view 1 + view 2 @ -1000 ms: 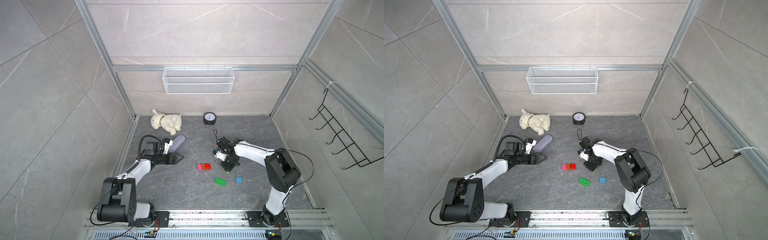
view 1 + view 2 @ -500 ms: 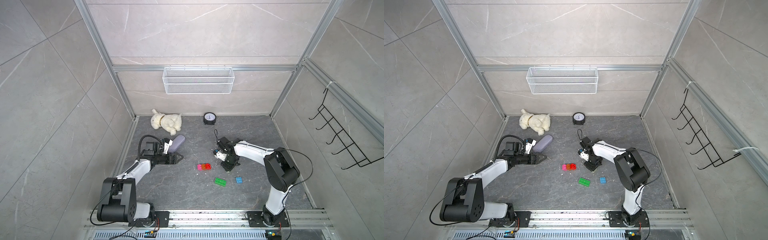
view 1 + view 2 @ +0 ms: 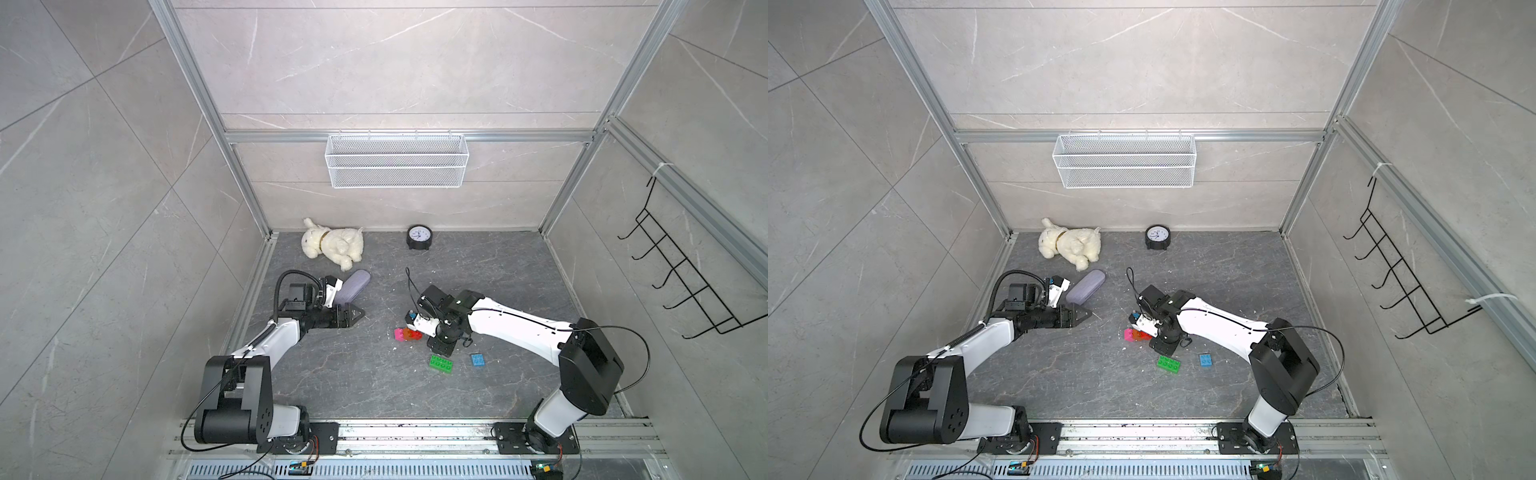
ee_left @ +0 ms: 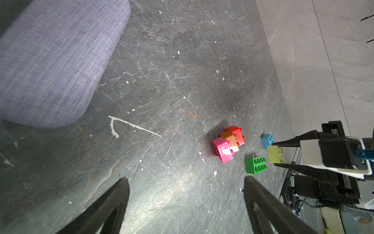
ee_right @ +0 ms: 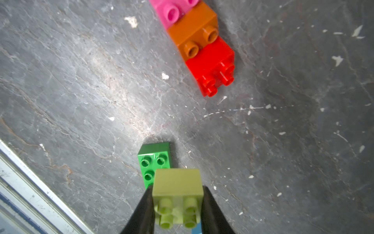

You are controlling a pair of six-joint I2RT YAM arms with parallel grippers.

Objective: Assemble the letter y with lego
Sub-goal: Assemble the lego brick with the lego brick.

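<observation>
Right gripper [image 5: 177, 189] is clamped on the yellow-green brick [image 5: 177, 182], held clear of the counter [image 5: 81, 81]; in a top view the longer green brick [image 3: 441, 364] lies studs-up just beside it at 6 o'clock, long axis roughly 9-to-3 — likely the seat for this prong; the pink-orange-red stem [image 3: 405, 334] lies on its side toward 10 o'clock, the blue brick [image 3: 478, 359] at 4; left gripper [image 4: 185, 182] — jaws spread, empty — sits well apart, farther out past the stem, so the right arm is nearer.

Lilac case [image 4: 50, 60] cropped at edge, pink brick [image 5: 172, 10] cut off, green brick [image 5: 153, 160] partly hidden
</observation>
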